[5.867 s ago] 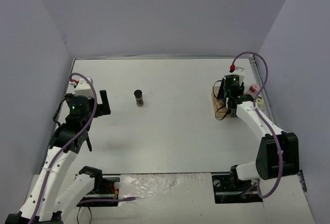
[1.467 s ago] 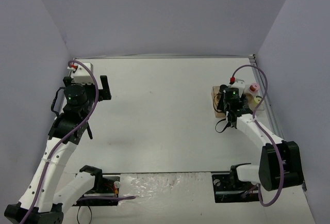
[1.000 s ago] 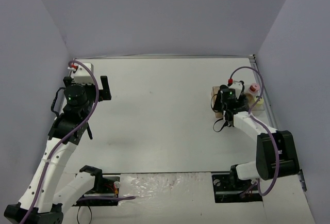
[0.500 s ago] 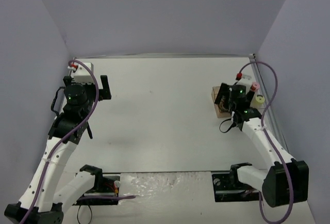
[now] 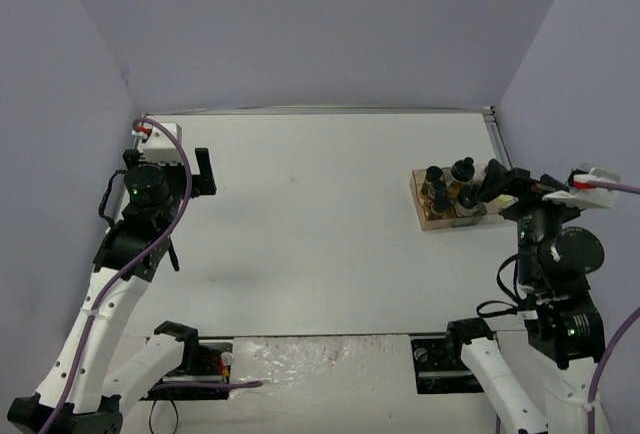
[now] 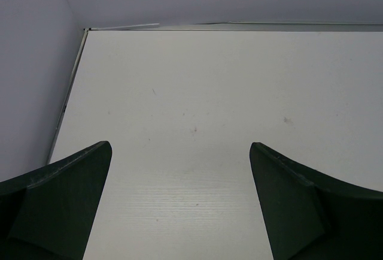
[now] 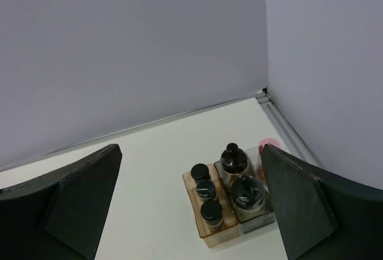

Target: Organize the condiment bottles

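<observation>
The right gripper has let go and pulled back from the compartment tray, its jaws wide apart and empty. The condiment bottles stand in the tray, so sorting looks finished. The left gripper hangs with jaws apart over the table.

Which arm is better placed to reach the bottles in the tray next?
Probably right: the right gripper hangs open beside the tray of bottles; the left gripper is across the table.
</observation>
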`<state>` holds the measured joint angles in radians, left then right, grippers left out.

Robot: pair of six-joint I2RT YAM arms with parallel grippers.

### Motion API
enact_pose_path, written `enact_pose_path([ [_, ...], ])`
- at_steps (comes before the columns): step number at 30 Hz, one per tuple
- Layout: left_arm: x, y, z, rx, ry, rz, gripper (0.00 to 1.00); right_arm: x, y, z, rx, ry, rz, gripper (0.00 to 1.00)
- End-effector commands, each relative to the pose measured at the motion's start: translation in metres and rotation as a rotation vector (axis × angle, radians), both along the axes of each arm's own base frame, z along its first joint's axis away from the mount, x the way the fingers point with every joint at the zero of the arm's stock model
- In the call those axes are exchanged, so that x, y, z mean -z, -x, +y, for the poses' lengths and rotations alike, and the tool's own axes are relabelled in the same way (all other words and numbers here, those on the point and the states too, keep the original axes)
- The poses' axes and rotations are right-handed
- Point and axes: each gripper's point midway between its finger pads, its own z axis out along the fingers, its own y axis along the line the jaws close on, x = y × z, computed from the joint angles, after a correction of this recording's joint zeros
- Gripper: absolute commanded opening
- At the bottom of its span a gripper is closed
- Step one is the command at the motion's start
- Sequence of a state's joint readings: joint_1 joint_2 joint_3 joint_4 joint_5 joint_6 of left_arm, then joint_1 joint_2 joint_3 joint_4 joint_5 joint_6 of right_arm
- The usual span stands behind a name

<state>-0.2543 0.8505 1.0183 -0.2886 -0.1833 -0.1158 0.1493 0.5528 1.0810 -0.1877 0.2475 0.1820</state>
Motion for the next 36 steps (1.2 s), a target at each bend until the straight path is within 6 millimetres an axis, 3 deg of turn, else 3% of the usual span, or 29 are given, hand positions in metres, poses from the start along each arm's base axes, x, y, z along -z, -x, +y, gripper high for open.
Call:
enact_pose_path([
  [1, -0.031, -0.001, -0.005, 0.017, 0.036, -0.094, 0.97, -0.009, 0.029, -0.018, 0.063, 0.136, -0.021, 1.00],
  [9, -0.023, -0.007, -0.007, 0.014, 0.025, -0.075, 0.97, 0.014, 0.056, -0.026, 0.086, 0.196, -0.049, 1.00],
  [16, -0.016, -0.013, -0.012, 0.026, 0.024, -0.053, 0.97, 0.037, 0.053, -0.026, 0.087, 0.187, -0.027, 1.00],
  [36, -0.019, -0.010, -0.013, 0.024, 0.027, -0.066, 0.97, 0.043, 0.051, -0.026, 0.087, 0.171, -0.038, 1.00],
])
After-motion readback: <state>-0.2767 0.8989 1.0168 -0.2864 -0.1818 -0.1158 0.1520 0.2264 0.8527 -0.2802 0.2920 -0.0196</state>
